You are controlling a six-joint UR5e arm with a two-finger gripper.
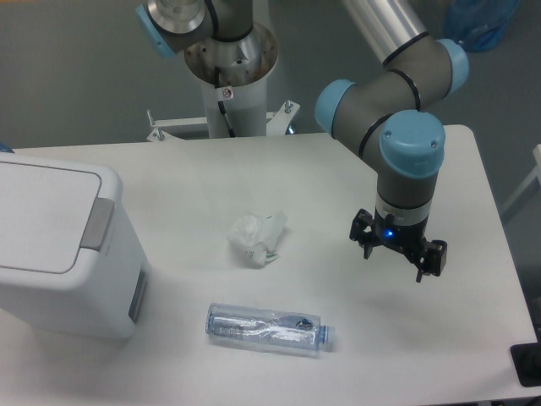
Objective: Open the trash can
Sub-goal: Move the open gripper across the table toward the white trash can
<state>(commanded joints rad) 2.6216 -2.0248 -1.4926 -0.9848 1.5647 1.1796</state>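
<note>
Trash can lid down, gripper well apart from it.

You see the trash can (pixel 59 249) at the worktop's (pixel 254 178) left side, cut off by the frame edge; its contents are hidden. The gripper (pixel 398 252) hovers at right, fingers spread, holding nothing. A clear bottle (pixel 266 328) lies near crumpled paper (pixel 256 238).

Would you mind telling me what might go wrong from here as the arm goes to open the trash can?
1. The gripper is far right of the trash can; a low crossing could hit the crumpled wrapper or roll the bottle.
2. The grey latch tab is narrow, so a push may miss it.
</note>
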